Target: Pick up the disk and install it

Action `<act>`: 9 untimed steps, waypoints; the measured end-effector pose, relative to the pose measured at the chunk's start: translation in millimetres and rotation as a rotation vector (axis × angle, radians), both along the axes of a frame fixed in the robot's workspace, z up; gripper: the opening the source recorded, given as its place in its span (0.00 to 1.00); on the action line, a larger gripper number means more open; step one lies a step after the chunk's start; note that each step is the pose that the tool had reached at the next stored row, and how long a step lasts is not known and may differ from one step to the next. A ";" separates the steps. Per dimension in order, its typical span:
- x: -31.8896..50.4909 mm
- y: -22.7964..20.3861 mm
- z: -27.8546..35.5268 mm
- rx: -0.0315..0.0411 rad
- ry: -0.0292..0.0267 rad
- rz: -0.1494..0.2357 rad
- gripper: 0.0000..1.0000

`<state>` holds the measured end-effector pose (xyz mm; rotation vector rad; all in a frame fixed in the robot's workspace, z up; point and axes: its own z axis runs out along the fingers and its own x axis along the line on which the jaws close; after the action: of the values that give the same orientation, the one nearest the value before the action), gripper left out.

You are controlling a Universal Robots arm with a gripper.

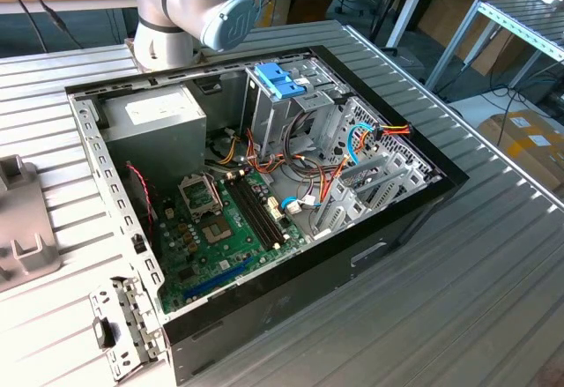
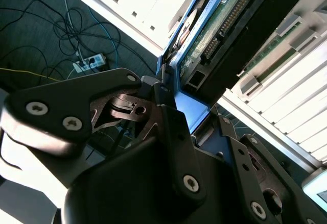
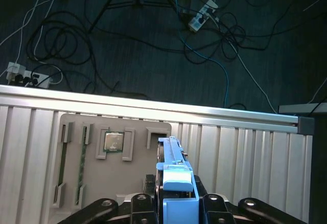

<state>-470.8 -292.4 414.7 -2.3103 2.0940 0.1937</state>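
The pick-up looks done and the fitting is yet to come. The claw (image 3: pixel 176 187) is clamped on the disk (image 3: pixel 172 158), its fingers (image 2: pixel 171 117) pressed against the light-blue bracket at one end. In the second wrist view the disk (image 2: pixel 240 30) juts out beyond the fingers, its green circuit board and dark connector turned towards the camera.

The disk hangs in the air above the slatted metal table (image 3: pixel 245 152), close to the table's edge. Just beside it below sits a grey parts tray (image 3: pixel 71 124) holding a small chip (image 3: pixel 113 141). Cables lie on the dark floor (image 3: pixel 127 55) beyond the table.

The open computer case (image 1: pixel 397 219) lies on its side, with its motherboard (image 1: pixel 220 237) bare. A blue piece with two tabs (image 1: pixel 280 78) sits in the drive cage. The arm's grey shoulder (image 1: pixel 194 8) stands behind the case. Judging by the wrist views, the wrist reaches out sideways over the tray, away from the case.
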 end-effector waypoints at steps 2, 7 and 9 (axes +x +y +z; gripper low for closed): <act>0.0 0.0 0.5 0.0000 0.0000 0.000 0.37; 0.0 0.0 1.7 0.0000 -0.0001 0.000 0.37; 0.0 0.0 2.2 0.0000 0.0000 0.000 0.37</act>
<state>-470.8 -292.4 416.9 -2.3103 2.0940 0.1937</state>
